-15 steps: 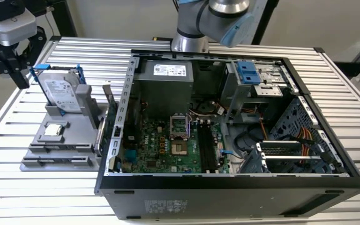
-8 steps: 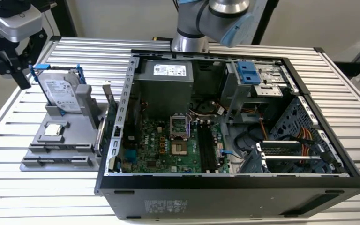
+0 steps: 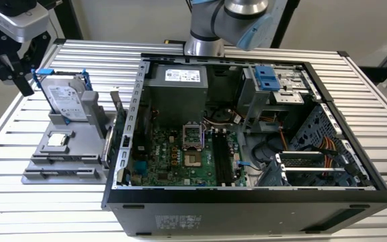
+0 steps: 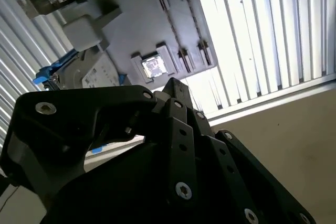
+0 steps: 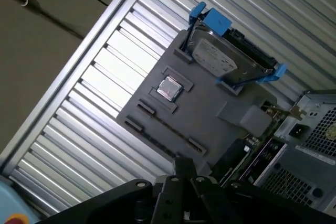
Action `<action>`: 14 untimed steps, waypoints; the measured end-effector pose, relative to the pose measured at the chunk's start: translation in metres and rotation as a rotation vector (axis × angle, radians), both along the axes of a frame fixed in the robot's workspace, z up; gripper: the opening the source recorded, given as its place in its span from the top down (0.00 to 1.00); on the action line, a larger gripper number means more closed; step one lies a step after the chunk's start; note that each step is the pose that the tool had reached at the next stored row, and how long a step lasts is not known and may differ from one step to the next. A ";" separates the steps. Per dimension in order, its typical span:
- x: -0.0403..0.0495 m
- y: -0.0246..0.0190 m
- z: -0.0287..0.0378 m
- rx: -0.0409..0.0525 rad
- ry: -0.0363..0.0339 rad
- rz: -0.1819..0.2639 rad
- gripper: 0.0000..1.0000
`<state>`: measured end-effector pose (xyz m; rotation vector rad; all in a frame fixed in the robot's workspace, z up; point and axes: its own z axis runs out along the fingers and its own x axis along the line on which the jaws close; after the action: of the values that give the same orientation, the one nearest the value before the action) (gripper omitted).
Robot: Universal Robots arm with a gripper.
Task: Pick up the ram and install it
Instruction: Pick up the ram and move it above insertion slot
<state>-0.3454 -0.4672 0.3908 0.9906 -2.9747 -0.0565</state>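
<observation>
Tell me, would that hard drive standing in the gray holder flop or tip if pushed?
Probably stiff, not floppy: the hard drive looks like a metal-cased slab. Likely heavy for its size. Standing on edge, it might tip, though brackets on the holder flank its base.

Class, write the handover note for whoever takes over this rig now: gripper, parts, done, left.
Gripper: hangs above the table beside the hard drive, at the exterior view's left; grip state unclear.
Ram: apparently the thin dark strip in the grey fixture's long slot, near the processor chip.
Memory slots in the open case look unfilled.
Done: nothing yet.
Left: pickup and install.
</observation>
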 end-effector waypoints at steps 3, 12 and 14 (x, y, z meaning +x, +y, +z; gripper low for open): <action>0.0000 0.0000 -0.0001 0.0001 -0.0017 0.037 1.00; 0.0000 0.0000 -0.0001 0.0002 -0.0042 0.150 1.00; 0.0000 0.0000 -0.0001 0.0003 -0.0042 0.175 1.00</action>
<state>-0.3454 -0.4671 0.3908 1.2473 -2.8776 -0.0538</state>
